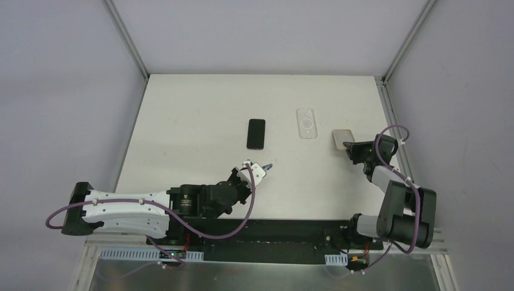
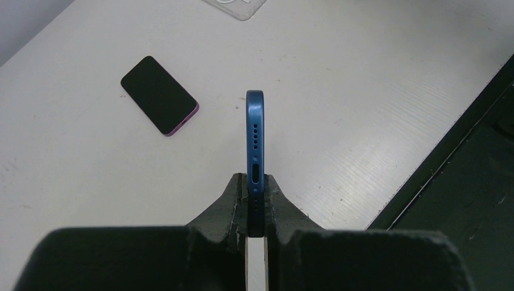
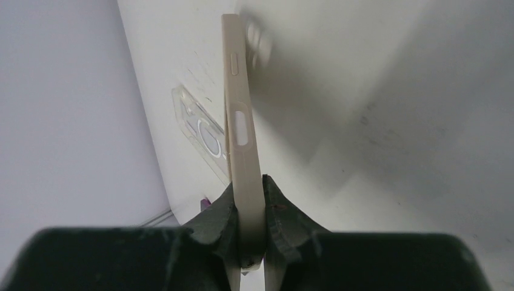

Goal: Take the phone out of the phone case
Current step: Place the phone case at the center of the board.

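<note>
Two claws, both loaded. My left claw (image 2: 255,203) is clenching the blue phone (image 2: 255,133), jaws pinching its two flat faces. The phone is standing edge-on to the left wrist camera, with the edge that carries the port and speaker holes facing the lens. It is sitting out of its case, bare metal rim showing.

My right claw (image 3: 248,203) is gripping the beige case (image 3: 236,103) the same way, jaws squeezing it from both sides. The case is also pointing edge-on at its camera, with a button bump and a long cutout showing along the side wall. I can't tell whether its far end is touching the table (image 1: 200,109).

From overhead, I'm holding the left claw over the near middle of the table and the right claw out by the right edge. Phone and case are well apart.

Two more items are lying flat farther back, between and beyond my claws. A black phone (image 1: 256,133) with a purple rim is lying screen up. A clear case (image 1: 307,123) with a ring mark is lying to its right, near it but not touching. The clear case is sitting just beside the beige case in the right wrist view.
</note>
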{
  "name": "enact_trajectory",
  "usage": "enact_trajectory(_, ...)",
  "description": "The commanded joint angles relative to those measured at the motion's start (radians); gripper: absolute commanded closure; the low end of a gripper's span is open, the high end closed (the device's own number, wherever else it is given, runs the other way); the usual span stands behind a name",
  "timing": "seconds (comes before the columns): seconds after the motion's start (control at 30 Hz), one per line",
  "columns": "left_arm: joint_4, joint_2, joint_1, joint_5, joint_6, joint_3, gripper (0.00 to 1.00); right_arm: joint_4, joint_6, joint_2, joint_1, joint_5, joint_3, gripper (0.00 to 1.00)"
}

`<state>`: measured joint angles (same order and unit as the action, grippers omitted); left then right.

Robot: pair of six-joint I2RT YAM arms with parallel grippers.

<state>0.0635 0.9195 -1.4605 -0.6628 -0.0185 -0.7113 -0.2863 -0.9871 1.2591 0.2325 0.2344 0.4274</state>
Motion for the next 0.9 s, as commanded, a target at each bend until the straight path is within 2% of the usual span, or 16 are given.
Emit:
enact_trajectory(0.0,-0.100,-0.058,-0.009,-0.018,-0.013,0.015,1.00,-0.061,-0.001,0.134,-0.024,0.030,0.141,1.00)
enact_trajectory(0.2,-0.112,-0.050,-0.009,-0.007,-0.009,0.017,1.00,0.026,0.041,0.278,-0.094,0.018,0.270,1.00)
enact_trajectory(0.43,-0.124,-0.003,-0.009,0.017,-0.001,-0.005,1.00,0.074,0.047,0.383,-0.118,0.013,0.337,1.00)
enact_trajectory(0.87,-0.160,0.063,-0.009,0.057,-0.021,-0.016,1.00,0.280,0.185,0.420,-0.185,-0.045,0.476,1.00)
